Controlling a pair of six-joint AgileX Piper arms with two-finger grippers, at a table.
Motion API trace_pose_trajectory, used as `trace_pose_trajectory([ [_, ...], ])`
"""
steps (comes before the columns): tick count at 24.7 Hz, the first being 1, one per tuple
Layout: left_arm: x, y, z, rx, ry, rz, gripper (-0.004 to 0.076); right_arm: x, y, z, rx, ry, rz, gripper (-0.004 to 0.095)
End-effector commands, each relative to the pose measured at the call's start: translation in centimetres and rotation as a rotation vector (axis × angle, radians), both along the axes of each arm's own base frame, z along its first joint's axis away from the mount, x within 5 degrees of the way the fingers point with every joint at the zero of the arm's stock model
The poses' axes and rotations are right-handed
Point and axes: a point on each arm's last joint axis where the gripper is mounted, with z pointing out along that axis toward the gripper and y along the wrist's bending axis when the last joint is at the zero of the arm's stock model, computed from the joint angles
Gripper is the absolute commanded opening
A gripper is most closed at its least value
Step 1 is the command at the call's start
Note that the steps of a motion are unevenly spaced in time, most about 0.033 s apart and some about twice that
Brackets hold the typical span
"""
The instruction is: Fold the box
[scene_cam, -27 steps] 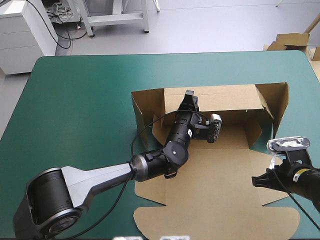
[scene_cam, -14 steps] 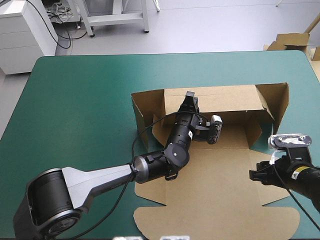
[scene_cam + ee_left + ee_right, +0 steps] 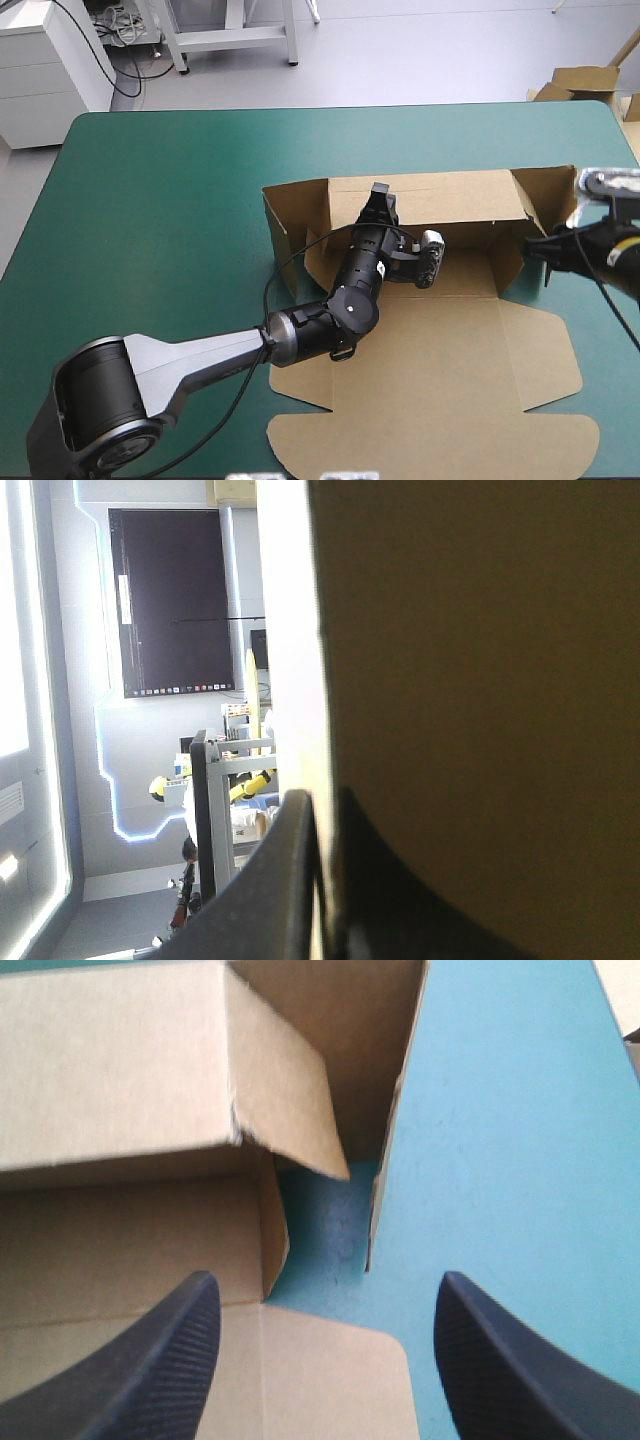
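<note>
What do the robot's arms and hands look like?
The left arm is a smooth grey tube with chunky round black joints, and it turns black toward the wrist. The right arm shows black. The right hand has two broad black fingers with fine ridges, curved like fins.

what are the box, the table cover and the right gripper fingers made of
Box: brown cardboard, matte; visible edge thickness and creased fold lines, probably corrugated.
Table cover: teal-green, smooth, faintly sheened sheet; rubbery mat or coated fabric, hard to tell.
Fingers of the right gripper: black, finely ribbed, likely rubber or soft plastic.
</note>
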Motion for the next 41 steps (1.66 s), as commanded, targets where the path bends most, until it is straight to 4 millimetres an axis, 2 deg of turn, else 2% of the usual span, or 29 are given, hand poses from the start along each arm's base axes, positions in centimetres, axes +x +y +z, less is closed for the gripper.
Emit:
trace_pose_trajectory([
  [1,-0.9,-0.2,1.6,-0.063,0.020,-0.043,-0.0008,3.2,-0.1,3.2,-0.026,-0.059,-0.022,0.0574],
  [6,-0.9,-0.2,1.6,-0.063,0.020,-0.041,-0.0008,8.2,-0.4,5.0,-0.032,-0.031,-0.043,0.0574],
  [13,-0.8,0.0,1.7,-0.061,0.008,-0.019,-0.0008,13.9,-2.5,5.7,0.037,-0.004,-0.048,0.0574],
  [14,-0.8,0.0,1.7,-0.061,0.007,-0.015,-0.0008,15.6,-3.0,5.4,0.080,-0.016,-0.011,0.0574],
  [18,-0.8,0.0,1.7,-0.061,0.008,-0.017,-0.0008,18.5,-3.8,3.6,0.101,0.024,0.043,0.0574],
  [24,-0.7,0.1,1.7,-0.069,0.005,0.000,-0.0008,22.5,-4.4,-1.1,0.088,0.125,0.078,0.0574],
  [26,-0.7,0.1,1.7,-0.069,0.005,0.000,-0.0008,22.9,-4.6,-2.1,0.095,0.165,0.075,0.0574],
  [29,-0.7,0.1,1.7,-0.071,0.009,0.002,-0.0008,22.4,-5.1,-2.2,0.104,0.210,0.064,0.0574],
  [34,-0.6,0.4,1.6,-0.131,0.042,0.056,-0.0008,20.4,-6.5,-1.5,0.129,0.222,0.020,0.0574],
  [37,-0.5,0.6,1.7,-0.194,0.058,0.094,-0.0008,18.6,-7.6,-2.4,0.142,0.262,0.012,0.0574],
  [41,-0.5,0.6,1.7,-0.196,0.058,0.095,-0.0008,17.4,-7.9,-2.8,0.211,0.265,0.038,0.0574],
])
